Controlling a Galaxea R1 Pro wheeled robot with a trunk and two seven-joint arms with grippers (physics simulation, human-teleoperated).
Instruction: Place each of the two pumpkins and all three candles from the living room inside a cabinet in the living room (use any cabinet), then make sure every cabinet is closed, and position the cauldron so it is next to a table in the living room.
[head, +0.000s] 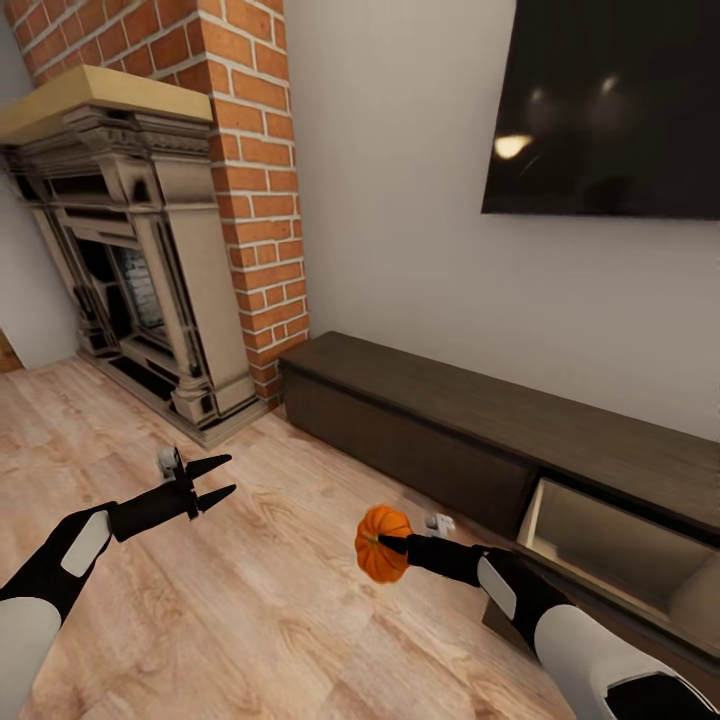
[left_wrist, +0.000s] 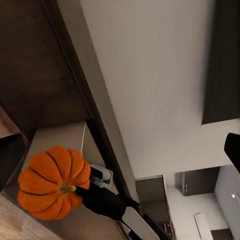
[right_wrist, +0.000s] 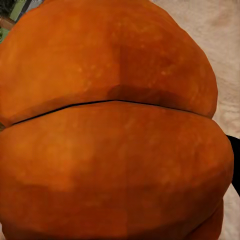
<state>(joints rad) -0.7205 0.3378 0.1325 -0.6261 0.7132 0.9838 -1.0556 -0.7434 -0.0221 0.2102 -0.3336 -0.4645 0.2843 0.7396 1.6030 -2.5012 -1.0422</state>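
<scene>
Nearest, the right gripper (head: 385, 545) is pinching a pumpkin (head: 382, 542), carried in the air above the plank floor (head: 240, 610), short of the cabinet (head: 420, 425). The left gripper (head: 218, 478) hangs empty, fingers spread. Beyond, one cabinet drawer (head: 610, 540) at the unit's right end stands pulled out (pale interior, nothing seen inside). Judgement: early stage; this pumpkin not yet stowed, second pumpkin, candles, closing and cauldron outstanding. Farthest, the fireplace (head: 140, 270) and black screen (head: 610, 100).
</scene>
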